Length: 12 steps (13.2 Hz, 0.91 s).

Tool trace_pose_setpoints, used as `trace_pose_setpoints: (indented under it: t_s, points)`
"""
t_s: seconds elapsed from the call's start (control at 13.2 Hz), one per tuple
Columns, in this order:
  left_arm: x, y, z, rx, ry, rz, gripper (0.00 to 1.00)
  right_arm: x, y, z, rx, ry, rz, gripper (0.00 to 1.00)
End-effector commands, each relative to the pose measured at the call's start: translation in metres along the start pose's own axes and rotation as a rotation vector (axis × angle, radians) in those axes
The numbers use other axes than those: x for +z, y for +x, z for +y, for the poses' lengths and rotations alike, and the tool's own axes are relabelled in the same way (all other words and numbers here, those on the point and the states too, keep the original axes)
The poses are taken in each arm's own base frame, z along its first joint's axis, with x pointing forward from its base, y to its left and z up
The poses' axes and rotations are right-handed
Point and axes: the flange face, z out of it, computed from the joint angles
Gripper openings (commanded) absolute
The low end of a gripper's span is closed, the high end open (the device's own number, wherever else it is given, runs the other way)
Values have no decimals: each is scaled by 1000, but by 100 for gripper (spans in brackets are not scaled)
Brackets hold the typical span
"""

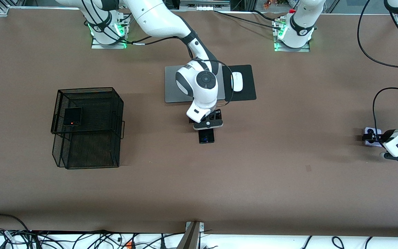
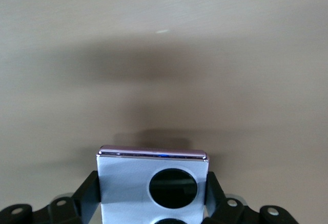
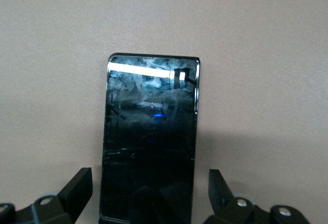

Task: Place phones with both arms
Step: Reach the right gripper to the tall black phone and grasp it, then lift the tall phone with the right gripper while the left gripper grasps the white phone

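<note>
- Between the spread fingers of the right gripper (image 1: 208,125): slab phone (image 1: 206,135), flat on the table (image 1: 254,180), not yet grasped; a clear gap on either long edge in the right wrist view, fingers (image 3: 77,190) well off the glass.
- Long axis of the slab phone (image 3: 151,142) running straight out from the gripper toward the front camera, so closing across the narrow width looks the natural move.
- Just nearer the front camera than the silver laptop (image 1: 173,86) and the white mouse (image 1: 237,81) on its black pad (image 1: 245,83).
- At the left arm's end of the table: lilac-white phone (image 2: 154,180) clamped by its side edges in the left gripper (image 1: 370,137), fingers (image 2: 89,193) pressed against it, low over or on the table; cannot tell which.
- Toward the right arm's end: black flip phone (image 1: 72,116) already on the top tier of the wire mesh rack (image 1: 88,152).
- Judged nearer to the rack: the right arm; left arm well apart from it.
</note>
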Motion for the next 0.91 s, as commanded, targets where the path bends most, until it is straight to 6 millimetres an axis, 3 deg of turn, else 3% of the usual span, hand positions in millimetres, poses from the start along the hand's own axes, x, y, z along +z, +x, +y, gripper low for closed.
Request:
trace_pose_setpoints:
  t_s: [0.0,0.3,0.38,0.45,0.53,0.68,0.83]
  points:
    - [-54,5,43,-58,-119,-48,26,8,-1,0,16,13,6,100]
    - [-94,28,120,-83,-168,-30,22,18,-2,-1,56,25,25,100]
    - [-106,34,146,-59,-178,-13,22,18,-2,-1,53,24,26,82]
    - [-110,41,176,-43,-179,-14,22,16,-2,-2,49,26,28,58]
    - [-113,48,208,-60,-162,-22,22,15,-1,-2,44,26,28,49]
    - [-112,61,283,-98,-138,-38,22,8,0,-3,40,29,27,46]
    - [-133,74,358,-121,-119,-2,22,-8,1,-4,43,19,-1,46]
